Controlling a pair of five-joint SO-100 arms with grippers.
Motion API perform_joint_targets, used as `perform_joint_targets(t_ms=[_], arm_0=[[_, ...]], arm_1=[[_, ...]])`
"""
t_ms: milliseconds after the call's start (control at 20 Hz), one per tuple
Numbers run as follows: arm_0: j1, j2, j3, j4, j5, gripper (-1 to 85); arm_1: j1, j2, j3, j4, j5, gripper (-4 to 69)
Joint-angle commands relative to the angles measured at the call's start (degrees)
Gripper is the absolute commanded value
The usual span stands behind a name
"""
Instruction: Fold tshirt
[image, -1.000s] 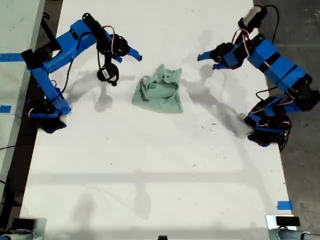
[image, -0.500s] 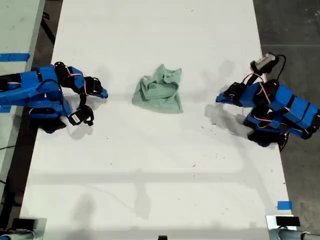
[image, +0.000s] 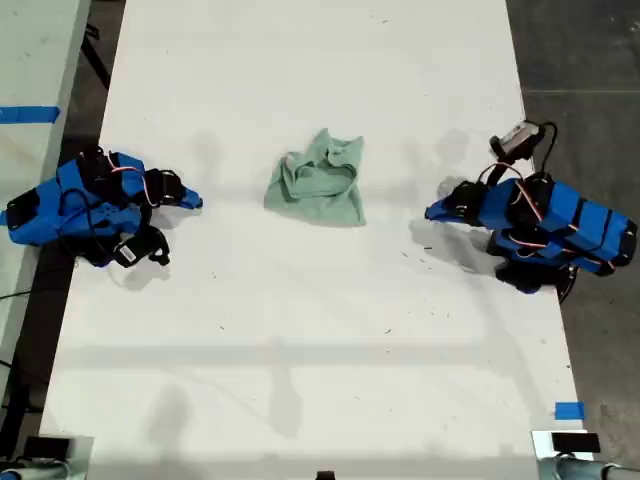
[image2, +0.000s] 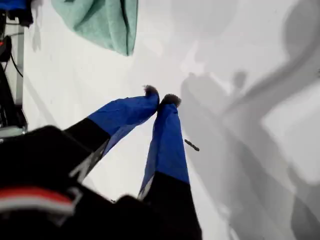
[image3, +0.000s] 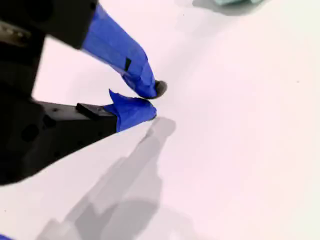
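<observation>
Tshirt (image: 318, 184) is seen bunched on the white counter (image: 320, 330); my first gripper (image2: 160, 99) and my second gripper (image3: 150, 97) are pressed together, empty, well apart from it.

Table (image: 320, 330): white top, scuffed with small dark specks, soft shadows across it.
Floor (image: 580, 60): dark grey, at the exterior view's right.
Tape (image: 568, 410): blue scrap by the table's edge.
Light: bright, from overhead.
</observation>
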Motion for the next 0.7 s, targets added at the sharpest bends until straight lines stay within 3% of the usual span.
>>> perform_joint_targets(t_ms=[0,100,650], arm_0=[[2.11,0.53,-0.26,4.04,-0.35,3.1],[2.90,0.53,-0.26,4.04,-0.35,3.2],[3.16,0.53,-0.26,4.04,-0.35,3.4]], arm_1=[[-1.23,0.53,-0.35,-0.88,-7.56,2.3],[-1.05,0.53,-0.44,-0.79,-22.68,2.3],[-0.97,0.53,-0.53,-0.44,-23.03,1.9]])
